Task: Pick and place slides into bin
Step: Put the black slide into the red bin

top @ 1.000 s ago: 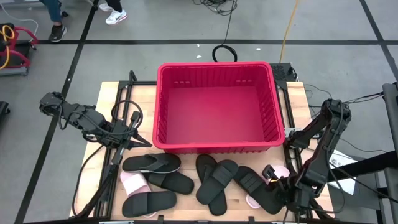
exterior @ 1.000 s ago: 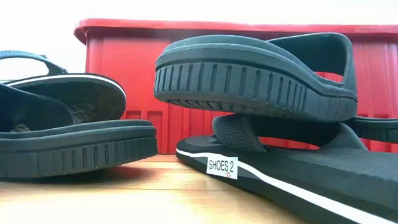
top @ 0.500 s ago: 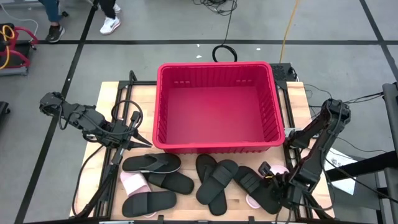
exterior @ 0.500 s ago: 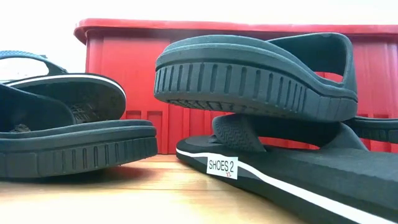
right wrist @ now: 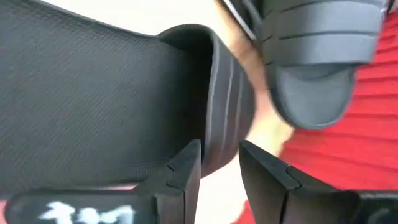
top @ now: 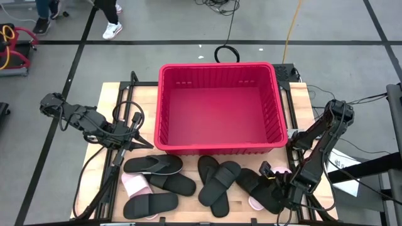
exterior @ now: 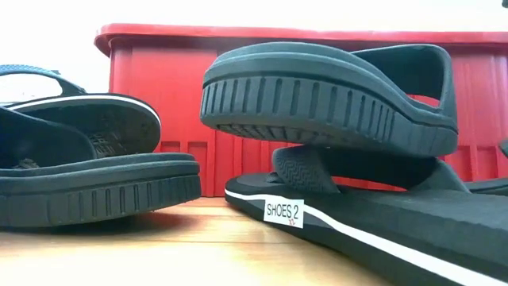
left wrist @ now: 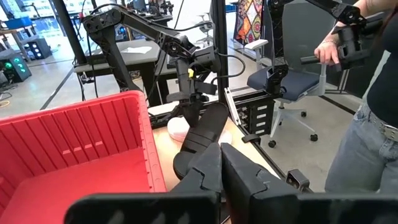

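Room: grey floor with black tape lines around a wooden table; a person's legs pass at the far left, and the left wrist view shows an office chair and a person holding a controller
Bin: the red bin sits at the far middle of the table, with nothing visible inside
Slides: all lie on the near strip of the table in front of the bin; black ones overlap in a loose row, a pale pink slide lies at near left under a black one, and another pink one shows at near right
Right end effector: the right end effector is low at near right, its fingers set on either side of the strap of a black wide-strap slide; they are part open, not yet closed on the strap
Left end effector: the left end effector waits at the left, beside the bin's near left corner, fingers closed on nothing
Just changed: over the last second the right end effector has crept left along the near-right slide and its grip has opened partway; in the low view the raised black slide has shifted slightly, while the bin and the left-hand slides lie as they did
Meaning for the task: judged from this, the first pick is not yet secured; the lift and carry over the bin's near wall are not yet done, and no slide is binned
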